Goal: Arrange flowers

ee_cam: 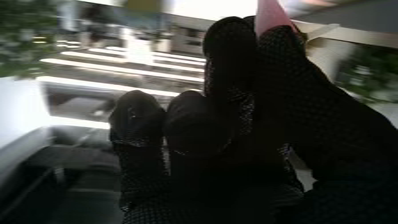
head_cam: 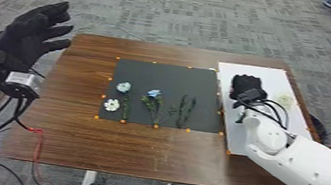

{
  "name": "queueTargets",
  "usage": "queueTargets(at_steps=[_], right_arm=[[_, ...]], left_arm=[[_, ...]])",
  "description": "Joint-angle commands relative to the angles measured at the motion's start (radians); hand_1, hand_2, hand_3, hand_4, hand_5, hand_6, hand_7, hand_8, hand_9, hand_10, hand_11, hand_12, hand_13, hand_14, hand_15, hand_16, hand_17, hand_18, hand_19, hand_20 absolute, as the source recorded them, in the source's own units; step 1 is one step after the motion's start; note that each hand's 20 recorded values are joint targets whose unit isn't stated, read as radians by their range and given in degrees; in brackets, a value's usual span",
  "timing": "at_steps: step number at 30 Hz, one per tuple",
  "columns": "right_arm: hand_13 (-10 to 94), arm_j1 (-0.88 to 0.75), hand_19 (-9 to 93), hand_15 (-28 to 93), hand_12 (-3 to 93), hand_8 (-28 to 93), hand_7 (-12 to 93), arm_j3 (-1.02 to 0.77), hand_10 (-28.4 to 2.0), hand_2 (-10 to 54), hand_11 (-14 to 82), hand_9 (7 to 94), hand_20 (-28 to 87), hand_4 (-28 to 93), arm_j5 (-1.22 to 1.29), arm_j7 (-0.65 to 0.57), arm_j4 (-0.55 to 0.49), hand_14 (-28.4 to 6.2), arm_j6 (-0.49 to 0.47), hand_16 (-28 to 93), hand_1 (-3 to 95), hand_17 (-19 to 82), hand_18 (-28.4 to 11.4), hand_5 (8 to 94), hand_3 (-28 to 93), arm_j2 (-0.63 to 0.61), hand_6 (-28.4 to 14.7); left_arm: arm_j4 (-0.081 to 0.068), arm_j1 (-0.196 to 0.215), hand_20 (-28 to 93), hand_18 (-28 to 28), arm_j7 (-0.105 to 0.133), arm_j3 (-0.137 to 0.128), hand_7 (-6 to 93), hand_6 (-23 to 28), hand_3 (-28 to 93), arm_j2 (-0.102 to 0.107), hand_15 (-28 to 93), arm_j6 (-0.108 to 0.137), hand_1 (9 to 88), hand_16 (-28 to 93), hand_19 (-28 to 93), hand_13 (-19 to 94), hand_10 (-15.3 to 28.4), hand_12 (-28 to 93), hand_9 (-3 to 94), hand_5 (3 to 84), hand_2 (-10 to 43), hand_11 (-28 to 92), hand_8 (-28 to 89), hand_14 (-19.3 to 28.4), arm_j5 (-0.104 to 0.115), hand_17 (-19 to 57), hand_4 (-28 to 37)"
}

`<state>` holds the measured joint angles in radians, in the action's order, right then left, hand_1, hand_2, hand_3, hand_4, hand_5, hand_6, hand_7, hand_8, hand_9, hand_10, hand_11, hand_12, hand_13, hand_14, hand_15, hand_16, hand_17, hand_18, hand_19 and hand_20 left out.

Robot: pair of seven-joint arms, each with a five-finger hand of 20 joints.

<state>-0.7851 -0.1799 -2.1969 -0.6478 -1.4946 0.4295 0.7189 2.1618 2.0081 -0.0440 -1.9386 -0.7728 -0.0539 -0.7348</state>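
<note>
In the head view, my left hand (head_cam: pixel 36 33) is raised beyond the table's left edge, its fingers spread. My right hand (head_cam: pixel 246 84) is over the white board (head_cam: pixel 232 70). On the dark mat (head_cam: pixel 146 73) lie a pale blue flower (head_cam: pixel 123 87), a blue flower (head_cam: pixel 154 93) with a leafy stem, a small white flower (head_cam: pixel 111 105) and green stems (head_cam: pixel 187 108). A pale yellowish flower (head_cam: pixel 286 100) lies on the board, right of my right hand. In the right wrist view, the pink thing (ee_cam: pixel 271 16) is the tip of my right thumb (ee_cam: pixel 231 120).
Small orange markers edge the mat and the board's left side on the brown table (head_cam: pixel 75 143). A red cable (head_cam: pixel 38 146) hangs over the table's left part. Black cables loop around my right wrist, above the board.
</note>
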Motion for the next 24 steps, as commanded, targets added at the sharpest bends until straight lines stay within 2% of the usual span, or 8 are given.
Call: queueTargets(at_steps=[1, 2, 4, 8, 9, 12, 17, 24], right_arm=[[70, 0.131, 93, 83, 49.4, 0, 47, 0.076, -5.3, -9.5, 28.3, 83.7, 58, -28, -0.018, 0.078, -0.074, -6.7, 0.035, 33, 50.0, 42, -20.3, 72.7, 84, 0.208, 1.8], [70, 0.14, 93, 83, 49.5, 0, 47, 0.09, -5.3, -9.5, 28.2, 83.7, 58, -28, -0.017, 0.074, -0.08, -6.7, 0.032, 33, 49.9, 42, -20.3, 72.9, 85, 0.215, 1.8], [70, 0.16, 93, 83, 49.5, 0, 46, 0.119, -5.4, -9.5, 27.8, 84.0, 58, -27, -0.013, 0.069, -0.082, -6.7, 0.028, 33, 49.9, 42, -20.3, 73.3, 84, 0.23, 1.8], [70, 0.168, 93, 83, 49.6, 0, 46, 0.154, -5.4, -9.5, 27.0, 84.5, 58, -27, -0.011, 0.063, -0.093, -6.7, 0.004, 33, 49.8, 42, -20.4, 73.5, 84, 0.24, 1.9], [70, 0.174, 93, 83, 49.7, 0, 45, 0.173, -5.4, -9.5, 26.9, 84.5, 58, -27, -0.015, 0.057, -0.094, -6.7, 0.007, 33, 49.9, 42, -20.4, 73.8, 84, 0.244, 1.9], [70, 0.172, 93, 83, 49.7, -1, 45, 0.19, -5.4, -9.5, 26.3, 84.8, 58, -28, -0.02, 0.064, -0.071, -6.7, -0.014, 34, 49.9, 42, -20.3, 74.3, 84, 0.261, 2.0], [70, 0.165, 93, 83, 49.7, -1, 44, 0.205, -5.6, -9.5, 25.5, 85.0, 58, -28, -0.058, 0.056, -0.028, -6.7, -0.048, 34, 49.9, 41, -20.2, 74.6, 84, 0.268, 2.2], [69, 0.163, 93, 83, 49.5, -2, 45, 0.2, -5.7, -9.5, 25.1, 85.1, 58, -28, -0.055, 0.045, 0.026, -6.8, -0.069, 34, 50.1, 41, -20.2, 74.5, 84, 0.272, 2.3]], left_arm=[[-0.016, -0.066, 9, 20.3, -0.007, 0.042, 18.1, 0.2, 67, 0.019, 40, -0.001, 24.1, -4, 38, 5, 8.3, 21, 14.2, 19.4, -4.3, 15, -8, 11.7, 0.006, -11.8, -28.3], [-0.021, -0.083, 9, 20.3, -0.011, 0.052, 18.0, 0.1, 67, 0.022, 40, -0.01, 24.0, -4, 38, 5, 8.2, 21, 14.2, 19.4, -4.4, 15, -8, 11.7, 0.005, -11.8, -28.3], [-0.023, -0.103, 9, 20.2, -0.009, 0.064, 18.0, 0.0, 67, 0.027, 40, -0.011, 24.0, -4, 38, 5, 8.1, 21, 14.1, 19.3, -4.3, 15, -8, 11.7, 0.005, -11.8, -28.3], [-0.038, -0.161, 9, 20.2, -0.005, 0.105, 17.9, -0.1, 67, 0.039, 40, -0.014, 23.8, -4, 38, 5, 8.0, 21, 14.0, 19.1, -4.5, 15, -8, 11.4, 0.006, -11.8, -28.3], [-0.029, -0.149, 9, 20.2, -0.002, 0.093, 17.9, -0.2, 67, 0.038, 40, -0.014, 23.8, -4, 38, 5, 8.0, 21, 14.0, 19.1, -4.5, 15, -8, 11.3, 0.004, -11.8, -28.3], [-0.038, -0.171, 8, 20.1, -0.001, 0.109, 17.9, -0.2, 67, 0.041, 39, -0.007, 23.9, -4, 38, 5, 7.8, 22, 13.9, 19.0, -4.6, 15, -8, 11.1, 0.005, -11.8, -28.3], [-0.043, -0.185, 9, 20.0, -0.003, 0.119, 18.1, -0.3, 67, 0.041, 39, -0.015, 24.0, -4, 37, 5, 7.7, 22, 14.0, 19.0, -4.6, 15, -8, 11.1, 0.006, -11.7, -28.3], [-0.041, -0.186, 9, 20.1, -0.003, 0.119, 18.1, -0.1, 67, 0.038, 39, -0.011, 24.1, -4, 38, 5, 7.9, 22, 14.3, 19.3, -4.4, 15, -9, 11.2, 0.005, -11.7, -28.3]])
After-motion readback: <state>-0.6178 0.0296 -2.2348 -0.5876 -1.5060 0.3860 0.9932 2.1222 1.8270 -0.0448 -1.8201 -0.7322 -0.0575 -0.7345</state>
